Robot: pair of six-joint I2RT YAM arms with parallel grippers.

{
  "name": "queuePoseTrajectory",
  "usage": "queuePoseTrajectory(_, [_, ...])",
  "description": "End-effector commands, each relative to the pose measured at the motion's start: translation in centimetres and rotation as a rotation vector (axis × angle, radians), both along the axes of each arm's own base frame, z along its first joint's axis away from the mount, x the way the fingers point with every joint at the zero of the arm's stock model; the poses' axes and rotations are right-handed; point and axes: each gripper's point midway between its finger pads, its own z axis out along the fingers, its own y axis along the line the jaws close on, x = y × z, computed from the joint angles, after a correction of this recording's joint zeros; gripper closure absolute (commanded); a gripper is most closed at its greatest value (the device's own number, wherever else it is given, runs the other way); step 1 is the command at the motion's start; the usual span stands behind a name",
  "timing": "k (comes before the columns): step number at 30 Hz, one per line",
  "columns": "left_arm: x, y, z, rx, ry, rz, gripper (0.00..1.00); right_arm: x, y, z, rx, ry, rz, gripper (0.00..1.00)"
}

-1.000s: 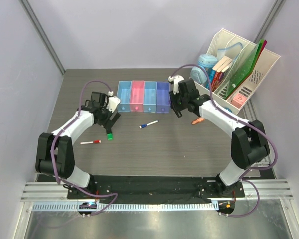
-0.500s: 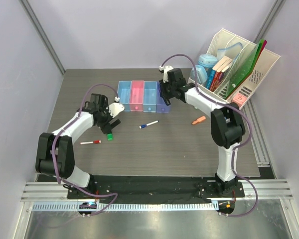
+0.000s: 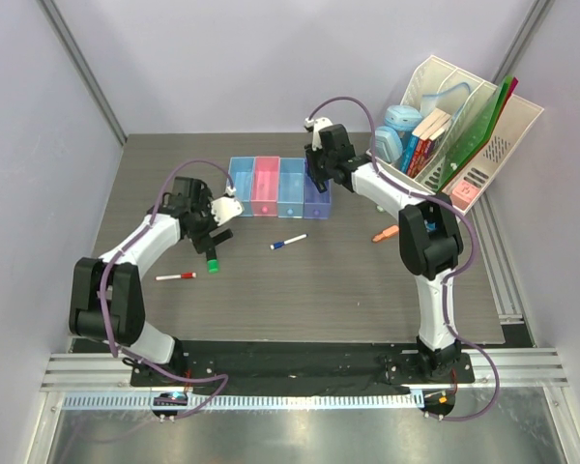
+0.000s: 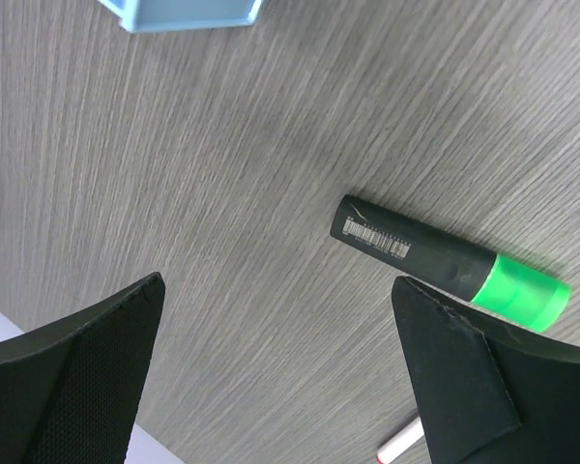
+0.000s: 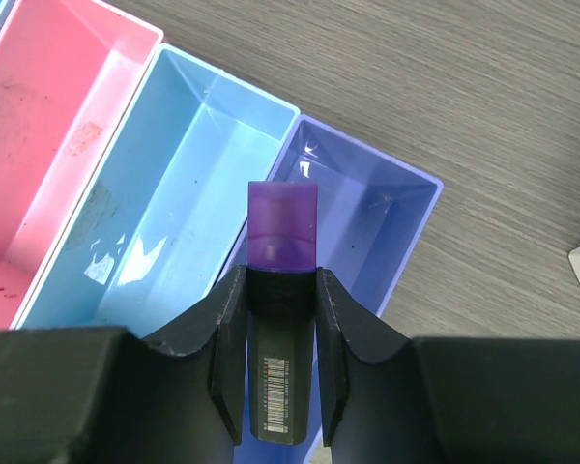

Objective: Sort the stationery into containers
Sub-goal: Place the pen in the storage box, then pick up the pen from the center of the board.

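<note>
Sorting in progress: the right arm's two-finger claw (image 5: 281, 290) clamps a black-bodied highlighter with a purple cap (image 5: 282, 227) by its barrel, cap leading. It is poised above the purple translucent tray (image 5: 396, 222) at the end of a joined row of four. From the wrist camera the cap sits just on the purple side of the wall shared with the neighbouring light-blue translucent tray (image 5: 164, 193), a line-up that suggests pen is being matched to container by colour. That tray, the purple one and the pink translucent tray (image 5: 48, 126) beside them show nothing inside, so the job looks barely begun. Across the grey wood-grain table (image 4: 222, 145), the left arm's claw (image 4: 275, 367) hangs with its jaws spread wide and nothing between them. It is just over a black-bodied highlighter with a green cap (image 4: 445, 261) lying flat and untouched, nearer one finger than the other. The wide spread seems meant to straddle the barrel, though the claw would likely need to shift sideways to centre it before closing. A thin white marker with a red cap (image 3: 176, 276), a thin white marker with a blue cap (image 3: 288, 241) and an orange highlighter (image 3: 386, 233) lie loose on the table, well apart from the trays.
</note>
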Motion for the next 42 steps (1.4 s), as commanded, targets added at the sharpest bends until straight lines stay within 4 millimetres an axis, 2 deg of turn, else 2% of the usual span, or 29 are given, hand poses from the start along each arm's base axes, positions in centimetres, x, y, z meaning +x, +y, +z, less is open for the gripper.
queuePoseTrajectory(1, [0.2, 0.3, -0.8, 0.035, -0.023, -0.059, 0.0, 1.5, 0.5, 2.6, 0.013, -0.085, -0.017, 0.77])
queuePoseTrajectory(4, [0.3, 0.8, -1.8, 0.078, -0.026, -0.077, 0.0, 1.3, 0.3, 2.7, 0.003, -0.086, -0.013, 0.53])
queuePoseTrajectory(6, [0.6, 1.1, -1.7, 0.068, -0.012, -0.026, 0.0, 1.0, 0.2, 3.1, 0.004, -0.089, -0.012, 0.46])
queuePoseTrajectory(7, [0.6, 1.2, -2.5, 0.061, 0.026, 0.01, 0.0, 1.0, 0.1, 3.4, 0.005, -0.092, -0.014, 0.43])
queuePoseTrajectory(8, [1.7, 1.1, -1.6, 0.048, 0.017, 0.045, 0.0, 0.8, 0.1, 3.7, 0.006, -0.095, -0.01, 0.4])
queuePoseTrajectory(10, [1.1, 1.2, -2.8, 0.022, 0.104, 0.136, 0.0, 0.3, -0.1, 4.6, 0.009, -0.105, -0.005, 0.33])
queuePoseTrajectory(13, [0.6, 0.5, -3.1, -0.037, 0.166, 0.211, 0.0, -0.3, -0.6, 5.0, -0.005, -0.11, 0.0, 0.29])
queuePoseTrajectory(17, [0.3, -0.1, -2.6, -0.102, 0.191, 0.3, 0.0, -1.2, -1.2, 6.8, -0.013, -0.135, 0.008, 0.28])
queuePoseTrajectory(22, [0.0, -1.1, -1.1, -0.186, 0.206, 0.37, 0.0, -2.2, -1.8, 7.3, -0.027, -0.141, 0.012, 0.27])
queuePoseTrajectory(23, [-1.0, -1.3, -1.2, -0.192, 0.252, 0.373, 0.0, -2.3, -2.0, 7.5, -0.031, -0.146, 0.012, 0.27])
queuePoseTrajectory(27, [-2.3, -2.7, -0.9, -0.271, 0.324, 0.389, 0.0, -3.0, -2.6, 8.3, -0.045, -0.164, 0.015, 0.27])
queuePoseTrajectory(30, [-3.0, -3.1, -1.7, -0.283, 0.36, 0.392, 0.0, -3.5, -2.8, 8.7, -0.044, -0.169, 0.014, 0.26])
queuePoseTrajectory(35, [-3.7, -2.9, -4.1, -0.256, 0.411, 0.417, 0.02, -4.4, -3.2, 11.0, -0.029, -0.203, 0.016, 0.26])
queuePoseTrajectory(39, [-4.0, -2.6, -5.7, -0.231, 0.44, 0.438, 0.12, -5.1, -3.6, 12.8, -0.018, -0.231, 0.019, 0.25])
queuePoseTrajectory(40, [-4.0, -2.7, -6.0, -0.232, 0.445, 0.442, 0.19, -5.3, -3.7, 13.0, -0.014, -0.232, 0.019, 0.25])
queuePoseTrajectory(42, [-4.2, -2.7, -6.7, -0.229, 0.471, 0.453, 0.24, -5.7, -3.7, 14.1, -0.005, -0.247, 0.02, 0.25])
